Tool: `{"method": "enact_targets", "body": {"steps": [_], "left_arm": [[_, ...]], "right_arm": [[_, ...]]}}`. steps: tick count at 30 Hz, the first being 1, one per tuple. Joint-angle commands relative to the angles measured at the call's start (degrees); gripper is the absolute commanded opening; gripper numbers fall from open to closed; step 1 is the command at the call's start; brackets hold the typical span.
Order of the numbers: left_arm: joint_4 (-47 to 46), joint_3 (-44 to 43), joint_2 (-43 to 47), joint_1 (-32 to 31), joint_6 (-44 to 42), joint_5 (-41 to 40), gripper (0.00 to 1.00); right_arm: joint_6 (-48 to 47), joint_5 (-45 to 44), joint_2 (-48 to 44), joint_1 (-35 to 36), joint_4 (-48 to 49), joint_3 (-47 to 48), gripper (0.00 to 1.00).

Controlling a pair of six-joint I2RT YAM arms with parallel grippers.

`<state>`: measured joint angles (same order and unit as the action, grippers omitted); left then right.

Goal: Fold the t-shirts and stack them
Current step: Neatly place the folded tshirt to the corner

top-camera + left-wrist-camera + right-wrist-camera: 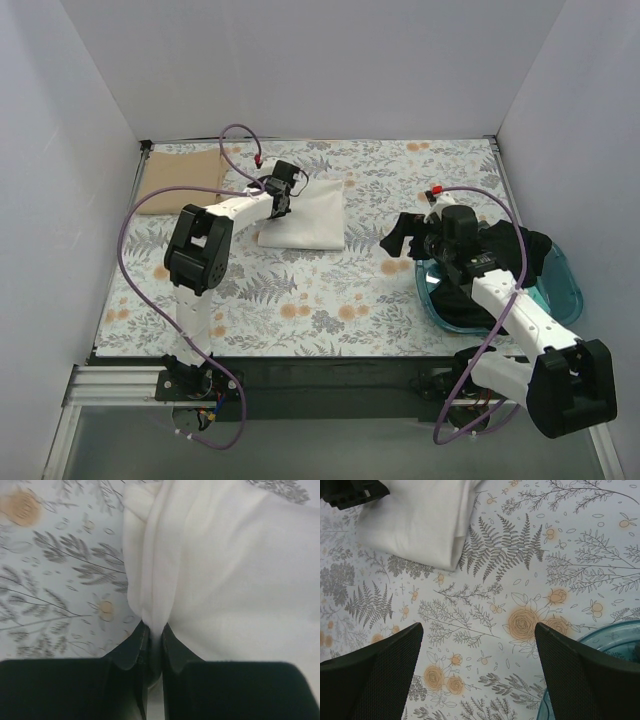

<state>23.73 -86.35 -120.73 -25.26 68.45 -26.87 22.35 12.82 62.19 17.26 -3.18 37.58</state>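
Left tool (155,632) pinched tight on a fold of the white t-shirt (225,580), right tool (479,630) gaping wide, holding nothing.

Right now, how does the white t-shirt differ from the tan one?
Colour: the white t-shirt is bright white, the tan t-shirt a plain sandy brown.
Place: the white one lies near the middle of the table cloth, the tan one at its far left corner.
Contact: the jaws of the left gripper are shut on the white one's edge; nothing touches the tan one.
Shared: both lie as folded rectangles on the floral cloth.
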Motion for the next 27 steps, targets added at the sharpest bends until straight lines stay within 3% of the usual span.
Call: {"method": "enact_targets", "body": {"steps": [1,7,15,23,27], "left_arm": [[-2.2,1.4,5.2,1.7,-11.7,-14.1,0.00],[-11.2,2.8,8.4,6.4,-24.0,-12.3,0.00],[-24.9,1.5,8.3,10.9,-40.6,-15.6,0.00],[-34.3,-1.4,8.0,17.3,-48.2,-16.5,0.00],[-34.3,-4.3,7.4,18.8,-48.3,-16.5,0.00]], "right_arm": [[-1.8,-3.9,-1.7,-0.3,1.4,0.9,0.98],[-4.9,-10.5,-3.5,-0.3,1.7,-0.4,0.98],[-5.7,-10.2,-0.8,-0.3,5.3,-0.7,0.98],[-6.9,-12.2,1.6,-0.3,5.7,-0.4,0.98],[-6.8,-11.7,3.7,-0.3,5.9,0.2,0.98]]}}
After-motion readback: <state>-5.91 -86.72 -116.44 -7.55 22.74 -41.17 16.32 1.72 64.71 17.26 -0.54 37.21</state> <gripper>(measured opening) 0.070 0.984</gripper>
